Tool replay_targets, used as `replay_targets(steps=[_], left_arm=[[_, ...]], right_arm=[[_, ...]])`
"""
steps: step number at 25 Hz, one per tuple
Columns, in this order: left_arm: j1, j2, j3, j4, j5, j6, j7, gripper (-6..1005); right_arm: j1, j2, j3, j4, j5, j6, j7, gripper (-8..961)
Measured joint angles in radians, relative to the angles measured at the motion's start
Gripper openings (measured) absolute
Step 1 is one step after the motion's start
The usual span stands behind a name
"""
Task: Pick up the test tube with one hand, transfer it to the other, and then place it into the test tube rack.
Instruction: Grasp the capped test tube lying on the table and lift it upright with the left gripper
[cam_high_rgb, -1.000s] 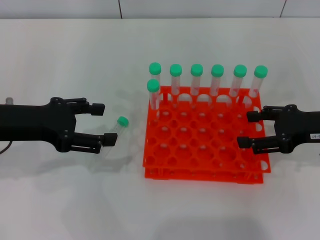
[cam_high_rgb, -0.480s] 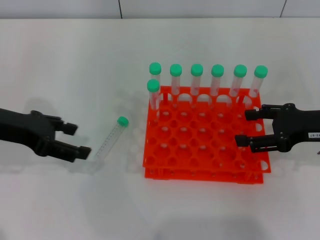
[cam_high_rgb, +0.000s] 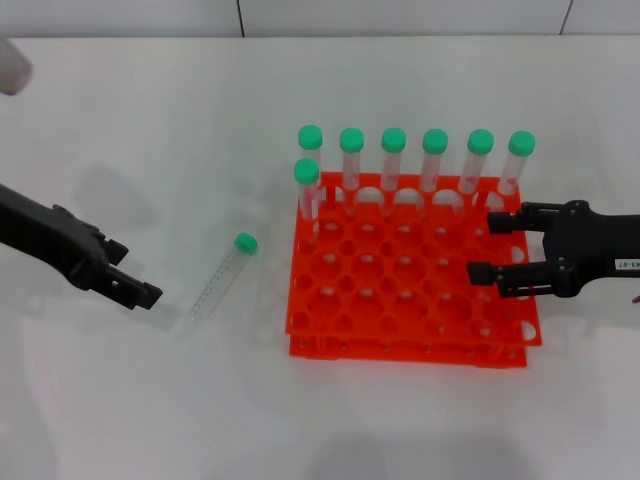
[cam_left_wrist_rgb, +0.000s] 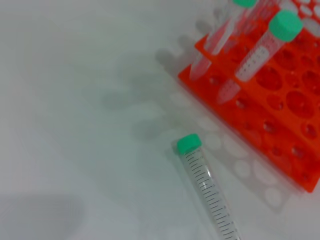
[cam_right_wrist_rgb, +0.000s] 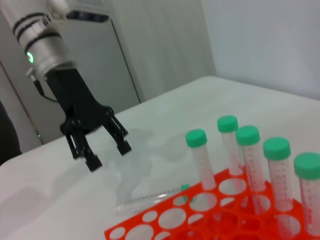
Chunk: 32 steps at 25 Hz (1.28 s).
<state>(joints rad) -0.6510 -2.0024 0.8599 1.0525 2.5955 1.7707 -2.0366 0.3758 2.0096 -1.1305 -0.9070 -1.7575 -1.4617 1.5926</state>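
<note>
The test tube (cam_high_rgb: 220, 277), clear with a green cap, lies on the white table to the left of the orange-red test tube rack (cam_high_rgb: 400, 348). It also shows in the left wrist view (cam_left_wrist_rgb: 205, 192) and in the right wrist view (cam_right_wrist_rgb: 150, 198). My left gripper (cam_high_rgb: 135, 272) is open and empty, a short way left of the tube and apart from it; it also shows in the right wrist view (cam_right_wrist_rgb: 109, 156). My right gripper (cam_high_rgb: 487, 247), with a white label, is open and empty over the rack's right side.
Several green-capped tubes (cam_high_rgb: 393, 160) stand in the rack's back row, and one more stands in the second row at the left (cam_high_rgb: 307, 185). The rack also shows in the wrist views (cam_left_wrist_rgb: 255, 117) (cam_right_wrist_rgb: 207, 222). White table lies all around.
My left gripper has drawn back to the left, away from the lying tube's lower end. The tube has stayed in place. My right gripper has crept slightly left over the rack.
</note>
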Motion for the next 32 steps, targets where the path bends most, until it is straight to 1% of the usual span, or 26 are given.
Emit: replay_targets(steps=[3,8,14,21,27,32], left_arm=[[-0.021,-0.019,0.002,0.001,0.037,-0.008,-0.012,838],[-0.038,-0.035,0.005,-0.006,0.045,-0.043,-0.029,832],[-0.045,-0.046,0.013,-0.01,0.047,-0.082,-0.082,825],[-0.049,-0.049,0.094,-0.011,0.042,-0.09,-0.14,816],[-0.065,-0.054,0.137,-0.039,0.043,-0.095,-0.153,809],[-0.084,-0.06,0.148,-0.074,0.048,-0.104,-0.155,803]], right_arm=[[0.002,0.0,0.0,-0.006,0.006,0.0,0.0,827],[0.009,0.0,0.0,-0.009,0.007,-0.001,0.004,827],[0.013,0.0,0.0,-0.009,0.006,0.0,0.005,827],[0.014,0.0,0.0,-0.009,0.006,-0.003,0.006,827],[0.015,0.0,0.0,-0.011,0.007,-0.008,0.006,827],[0.015,0.0,0.0,-0.011,0.007,-0.01,0.006,827]])
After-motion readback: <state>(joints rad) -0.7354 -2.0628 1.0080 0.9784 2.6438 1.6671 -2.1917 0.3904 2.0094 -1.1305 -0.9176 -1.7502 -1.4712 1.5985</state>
